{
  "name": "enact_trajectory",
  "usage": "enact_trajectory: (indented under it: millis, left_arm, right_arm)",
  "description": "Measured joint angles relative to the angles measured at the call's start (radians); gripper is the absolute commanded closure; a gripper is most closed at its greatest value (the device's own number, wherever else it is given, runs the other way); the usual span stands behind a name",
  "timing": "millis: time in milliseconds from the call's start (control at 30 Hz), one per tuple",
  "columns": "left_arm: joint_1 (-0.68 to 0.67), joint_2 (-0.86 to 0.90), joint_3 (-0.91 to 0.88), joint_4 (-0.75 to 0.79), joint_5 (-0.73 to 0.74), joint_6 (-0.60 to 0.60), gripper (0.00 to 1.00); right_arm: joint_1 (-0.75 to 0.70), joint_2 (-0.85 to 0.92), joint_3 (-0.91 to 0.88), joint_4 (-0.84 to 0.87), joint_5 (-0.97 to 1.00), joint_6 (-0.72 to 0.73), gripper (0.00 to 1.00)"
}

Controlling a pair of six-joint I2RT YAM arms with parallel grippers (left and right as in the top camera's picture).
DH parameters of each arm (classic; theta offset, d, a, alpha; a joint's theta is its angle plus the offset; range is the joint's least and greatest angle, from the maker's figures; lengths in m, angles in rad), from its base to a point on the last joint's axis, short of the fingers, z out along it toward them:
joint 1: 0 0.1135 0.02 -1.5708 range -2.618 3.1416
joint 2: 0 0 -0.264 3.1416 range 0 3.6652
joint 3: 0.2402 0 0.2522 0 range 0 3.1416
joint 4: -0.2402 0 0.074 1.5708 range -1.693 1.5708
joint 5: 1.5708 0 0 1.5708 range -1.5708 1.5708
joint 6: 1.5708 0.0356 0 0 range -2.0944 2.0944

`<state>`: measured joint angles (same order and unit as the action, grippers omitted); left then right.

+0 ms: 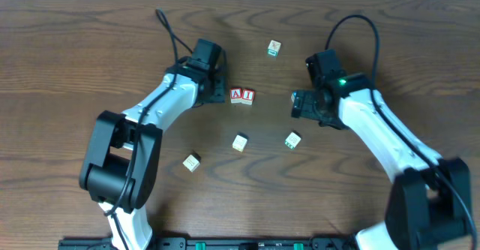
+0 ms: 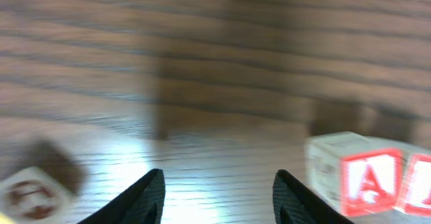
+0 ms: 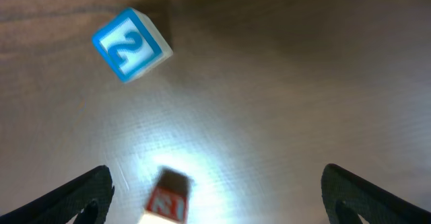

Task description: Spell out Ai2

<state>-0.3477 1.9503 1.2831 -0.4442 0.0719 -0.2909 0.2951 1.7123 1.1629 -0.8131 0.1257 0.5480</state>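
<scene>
The red "A" cube and the red "I" cube stand touching, side by side, mid-table. The blue "2" cube lies apart, by my right gripper. My left gripper is open and empty just left of the "A" cube. In the left wrist view the open jaws frame bare table, with the "A" cube outside the right finger and the "I" cube at the edge. My right gripper is open and empty, right of the pair. The right wrist view shows the open jaws, the "2" cube and a red-lettered cube.
A cream cube, a green-marked cube and another cube lie nearer the front. A blurred cube with a brownish mark shows at the lower left of the left wrist view. Cables run over both arms.
</scene>
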Motion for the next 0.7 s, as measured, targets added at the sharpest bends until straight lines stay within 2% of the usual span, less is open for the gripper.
enact_trajectory:
  millis: [167,333,533,700]
  left_arm:
    - [0.040,-0.004,0.000,-0.005,-0.038,0.000,0.45]
    - [0.040,-0.004,0.000,-0.006,-0.071,0.001,0.34]
    - [0.039,-0.004,0.000,-0.013,-0.080,0.000,0.28]
    - [0.039,-0.004,0.000,-0.024,-0.106,0.003,0.13]
  right_arm:
    - [0.006,0.057,0.000,0.087,-0.045,0.001,0.04]
    - [0.037,0.068,0.002,0.140,-0.075,0.008,0.05]
    - [0.048,0.137,0.090,0.094,-0.076,0.011,0.07]
    - [0.103,0.217,0.220,0.002,-0.003,0.016,0.07]
